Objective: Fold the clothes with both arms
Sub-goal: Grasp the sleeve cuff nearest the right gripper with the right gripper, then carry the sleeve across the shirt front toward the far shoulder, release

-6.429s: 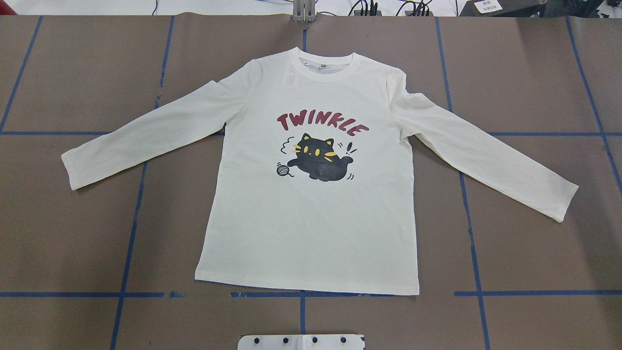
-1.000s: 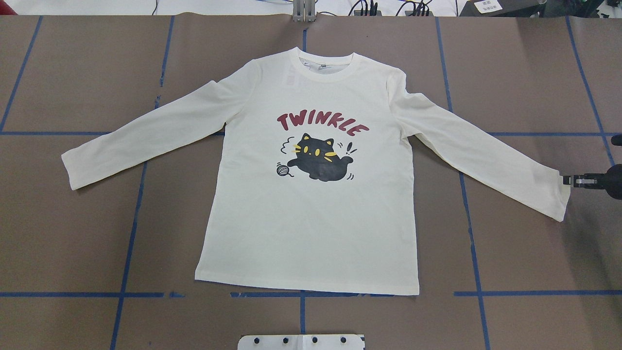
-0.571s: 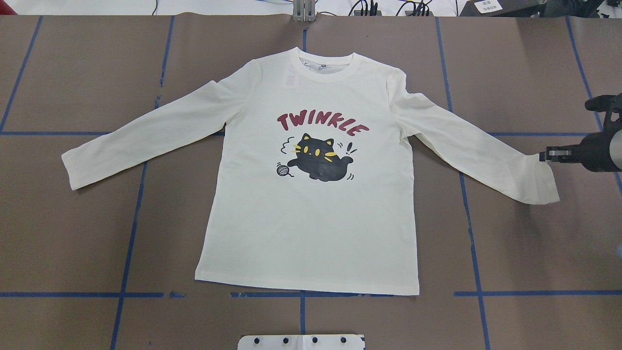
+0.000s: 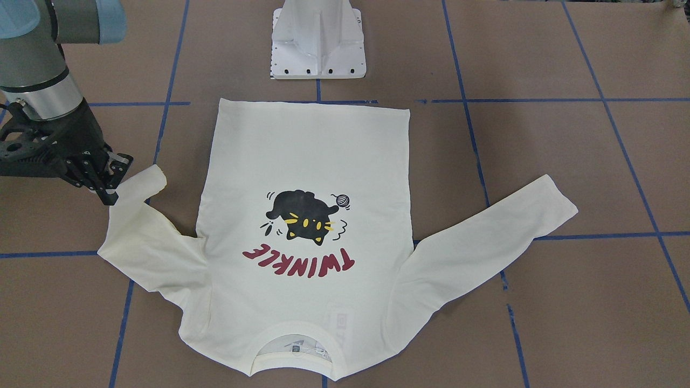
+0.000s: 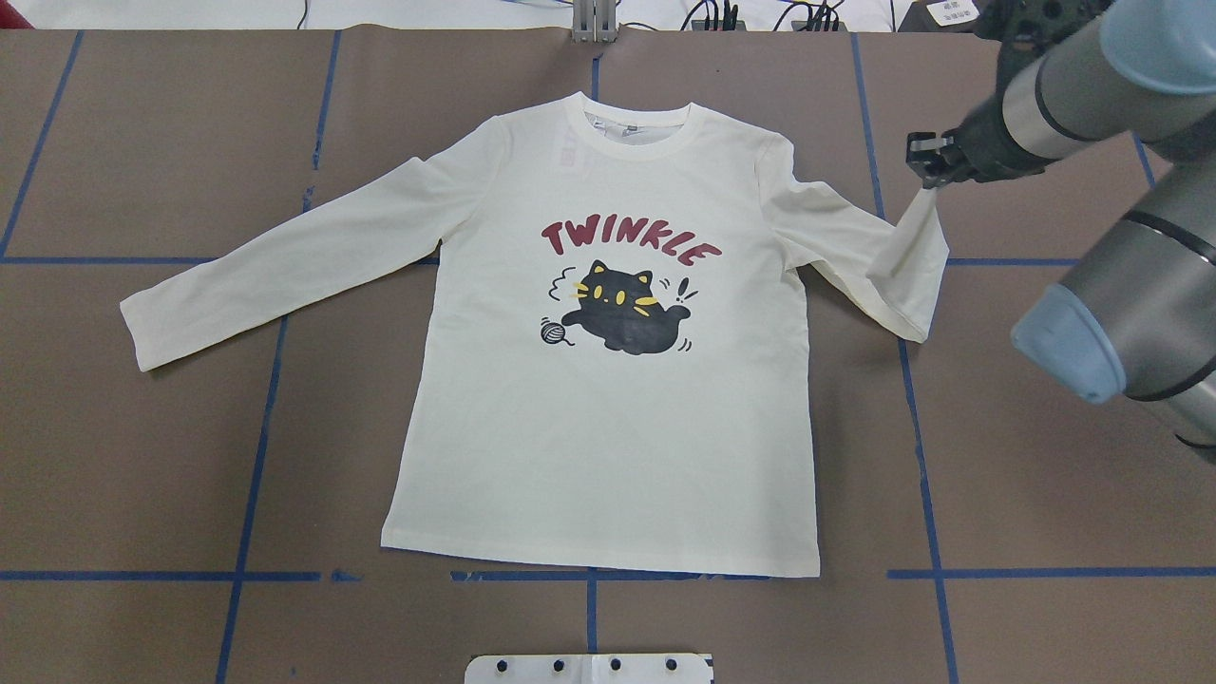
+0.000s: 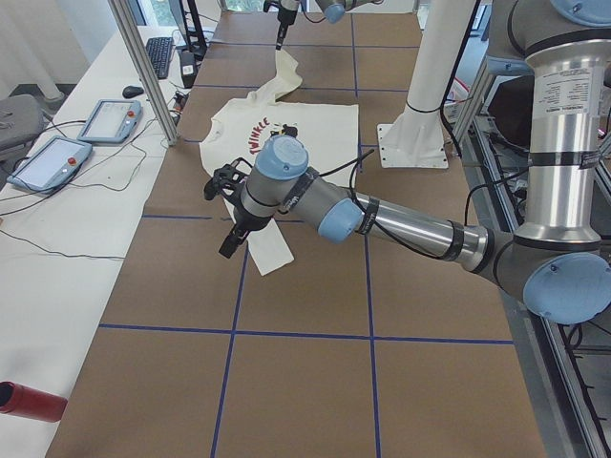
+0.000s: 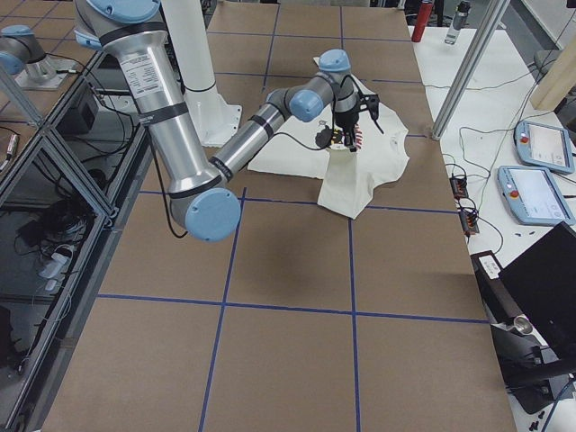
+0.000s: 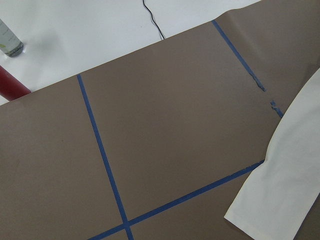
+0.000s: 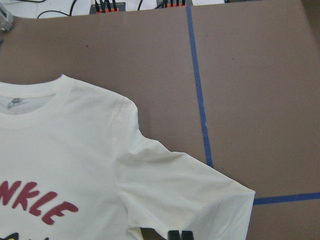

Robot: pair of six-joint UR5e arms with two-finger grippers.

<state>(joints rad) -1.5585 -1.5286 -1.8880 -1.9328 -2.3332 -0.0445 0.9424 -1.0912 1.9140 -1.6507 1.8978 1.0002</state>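
Observation:
The cream T-shirt (image 5: pixel 608 427) lies flat, print up, collar at the far side. My right gripper (image 5: pixel 923 176) is shut on the cuff of the right sleeve (image 5: pixel 902 266) and holds it raised near the shoulder, the sleeve doubled back and hanging below. In the front-facing view the right gripper (image 4: pixel 109 188) pinches that sleeve's edge. The left sleeve (image 5: pixel 237 275) lies straight on the table. My left gripper (image 6: pixel 229 243) hovers over its cuff (image 6: pixel 272 253); I cannot tell whether it is open or shut. The left wrist view shows that cuff (image 8: pixel 275 200) and no fingers.
The brown table cover carries a grid of blue tape (image 5: pixel 256 456). The white pedestal base (image 4: pixel 318 37) stands at the near edge behind the hem. Beside the table are two teach pendants (image 6: pixel 48 162), a metal frame post (image 6: pixel 143 67) and a red cylinder (image 6: pixel 29 401).
The right gripper came in from the right, closed on the right cuff, lifted it and carried it inward and toward the far side. The sleeve went from straight to doubled back.

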